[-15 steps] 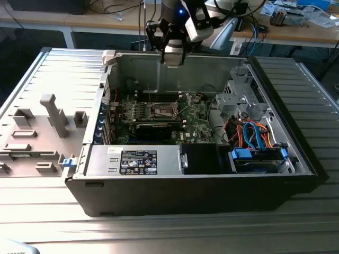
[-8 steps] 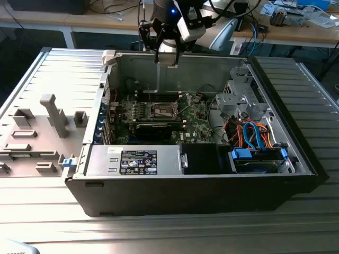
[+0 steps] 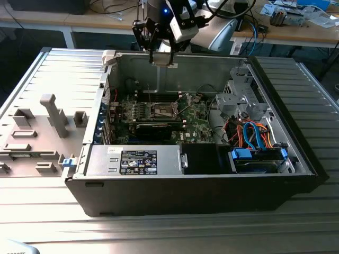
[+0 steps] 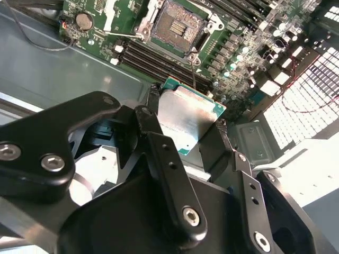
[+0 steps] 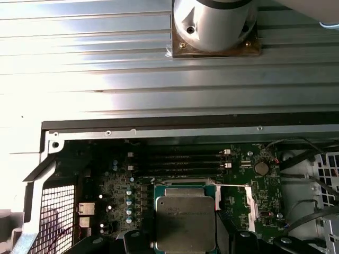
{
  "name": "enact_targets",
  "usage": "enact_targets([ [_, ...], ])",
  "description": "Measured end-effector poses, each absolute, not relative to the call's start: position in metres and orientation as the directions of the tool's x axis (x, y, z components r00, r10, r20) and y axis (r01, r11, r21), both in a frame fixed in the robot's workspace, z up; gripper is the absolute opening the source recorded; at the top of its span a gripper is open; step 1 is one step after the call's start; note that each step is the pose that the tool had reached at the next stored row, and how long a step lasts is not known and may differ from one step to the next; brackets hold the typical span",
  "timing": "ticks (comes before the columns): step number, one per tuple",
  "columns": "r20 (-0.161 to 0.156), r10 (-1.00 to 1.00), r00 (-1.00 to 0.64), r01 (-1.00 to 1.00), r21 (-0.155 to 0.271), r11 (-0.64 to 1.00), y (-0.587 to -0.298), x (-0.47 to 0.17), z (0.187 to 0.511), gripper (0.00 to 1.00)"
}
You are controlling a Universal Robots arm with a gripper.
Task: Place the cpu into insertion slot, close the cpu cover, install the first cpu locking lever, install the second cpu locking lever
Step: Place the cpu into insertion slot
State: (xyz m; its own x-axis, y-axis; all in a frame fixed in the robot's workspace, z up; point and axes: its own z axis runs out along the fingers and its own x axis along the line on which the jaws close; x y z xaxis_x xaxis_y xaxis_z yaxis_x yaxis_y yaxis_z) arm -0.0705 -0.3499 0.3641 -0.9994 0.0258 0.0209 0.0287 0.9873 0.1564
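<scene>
Gripper [image 4: 186, 108] clenched on chip [image 4: 185, 121], fingers [image 4: 152, 100] gripping two opposite edges. Chip lies flat, silvery top showing in both wrist views. In exterior view, chip hangs high above open computer case [image 3: 159, 196], near its far wall. Socket [image 4: 177, 24] on green board [image 4: 238, 47] lies uncovered, well below chip.

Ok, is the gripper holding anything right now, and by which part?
Yes: the gripper holds the cpu, clamped by two opposite edges, metal top exposed.

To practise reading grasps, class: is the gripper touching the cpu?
Touching. In the second wrist view the gripper has its fingers pressed against opposite edges of the cpu, with no gap.
</scene>
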Motion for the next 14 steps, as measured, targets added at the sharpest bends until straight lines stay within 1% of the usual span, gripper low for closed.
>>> enact_targets([
  [14,0.021,0.026,-0.999,0.029,0.156,0.987,-0.3516,-0.0747,0.3546,0.54],
])
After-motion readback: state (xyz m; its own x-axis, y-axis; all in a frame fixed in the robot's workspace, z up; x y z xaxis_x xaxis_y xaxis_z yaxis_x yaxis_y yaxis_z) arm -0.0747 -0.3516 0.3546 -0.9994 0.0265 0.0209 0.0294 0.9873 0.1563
